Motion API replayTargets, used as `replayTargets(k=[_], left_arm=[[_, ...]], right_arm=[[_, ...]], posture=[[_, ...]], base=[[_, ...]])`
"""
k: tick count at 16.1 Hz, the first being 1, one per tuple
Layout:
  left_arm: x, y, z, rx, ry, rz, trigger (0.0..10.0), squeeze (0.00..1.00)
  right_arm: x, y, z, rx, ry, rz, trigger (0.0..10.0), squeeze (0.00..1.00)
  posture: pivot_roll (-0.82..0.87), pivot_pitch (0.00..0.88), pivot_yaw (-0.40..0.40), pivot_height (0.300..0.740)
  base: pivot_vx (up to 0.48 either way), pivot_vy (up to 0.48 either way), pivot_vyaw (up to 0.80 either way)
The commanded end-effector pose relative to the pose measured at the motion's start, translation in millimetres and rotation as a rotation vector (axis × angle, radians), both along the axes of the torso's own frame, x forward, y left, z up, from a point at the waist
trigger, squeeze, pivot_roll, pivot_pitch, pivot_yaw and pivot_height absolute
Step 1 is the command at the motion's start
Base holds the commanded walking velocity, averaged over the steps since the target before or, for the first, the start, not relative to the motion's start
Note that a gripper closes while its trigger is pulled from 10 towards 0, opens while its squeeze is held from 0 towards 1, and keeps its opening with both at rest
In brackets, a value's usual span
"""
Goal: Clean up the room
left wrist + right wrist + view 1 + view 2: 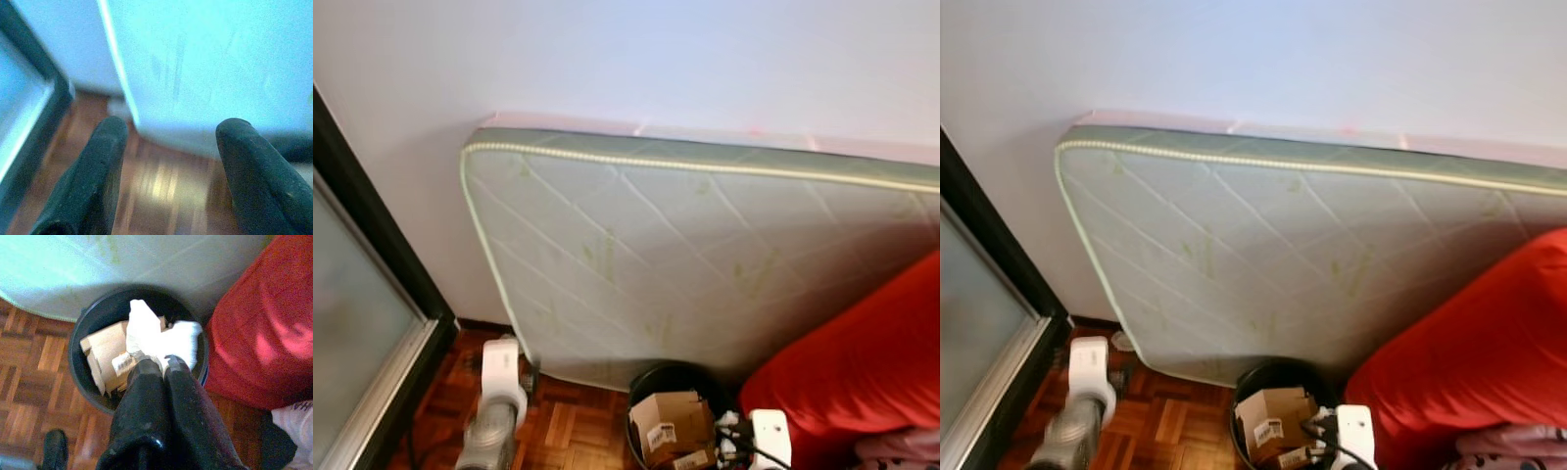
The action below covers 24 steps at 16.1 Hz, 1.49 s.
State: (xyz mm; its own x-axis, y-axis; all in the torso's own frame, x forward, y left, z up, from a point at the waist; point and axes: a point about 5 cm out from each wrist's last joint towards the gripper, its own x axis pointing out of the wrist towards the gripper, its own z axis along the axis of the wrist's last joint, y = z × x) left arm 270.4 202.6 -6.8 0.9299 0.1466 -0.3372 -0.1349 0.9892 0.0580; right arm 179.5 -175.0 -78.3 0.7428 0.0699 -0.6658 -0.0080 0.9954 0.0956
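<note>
Your right hand (159, 363) is pinching a crumpled white paper (161, 335) between pressed-together fingers, hanging it over the black bin (80, 340) holding cardboard (105, 355). It's looking light and soft, so keep gripping a bunched edge. Your left hand (171, 161) is hovering spread above the wood floor (161, 183). The right wrist view is revealing the paper; the head views are showing the mattress (705, 255) behind.
</note>
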Motion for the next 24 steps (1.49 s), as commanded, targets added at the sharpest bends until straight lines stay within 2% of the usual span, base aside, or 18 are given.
replayTargets(k=[1,2,4,6,11,17,24], left_arm=[[-1.0,-0.6,3,-0.001,-0.048,0.013,10.0,0.00],[-0.4,-0.5,6,0.006,-0.075,0.010,10.0,0.00],[-4.9,1.9,7,-0.004,-0.113,0.033,10.0,0.00],[-10.9,0.6,3,-0.006,-0.113,0.034,10.0,0.00],[-18.5,1.6,6,-0.003,-0.167,0.051,10.0,0.00],[-21.6,-3.9,3,-0.018,-0.155,0.041,10.0,0.00],[-20.7,-1.6,4,-0.027,-0.153,0.054,10.0,0.00]], right_arm=[[41.6,0.4,26,0.014,-0.169,0.000,10.0,0.00],[67.3,2.6,45,0.022,-0.269,0.008,10.0,0.00],[78.2,-2.1,58,0.037,-0.368,-0.033,10.0,0.00],[82.8,-3.5,64,0.057,-0.411,-0.046,10.0,0.00],[83.5,-2.3,65,0.061,-0.422,-0.030,10.0,0.00],[83.2,3.4,65,0.054,-0.415,0.001,10.0,0.00],[82.6,8.6,63,0.043,-0.401,0.014,10.0,0.00]], posture=[[-0.04,0.047,-0.047,0.740],[-0.04,0.047,-0.047,0.740],[-0.05,0.050,-0.050,0.740],[-0.05,0.050,-0.051,0.740],[-0.05,0.049,-0.070,0.740],[-0.06,0.037,-0.072,0.740],[-0.06,0.051,-0.070,0.676]], base=[[0.000,0.000,0.00],[0.000,0.000,0.00],[0.000,0.000,0.00],[0.000,0.000,0.00],[0.000,0.000,0.00],[0.000,0.000,0.00],[0.000,0.000,0.00]])
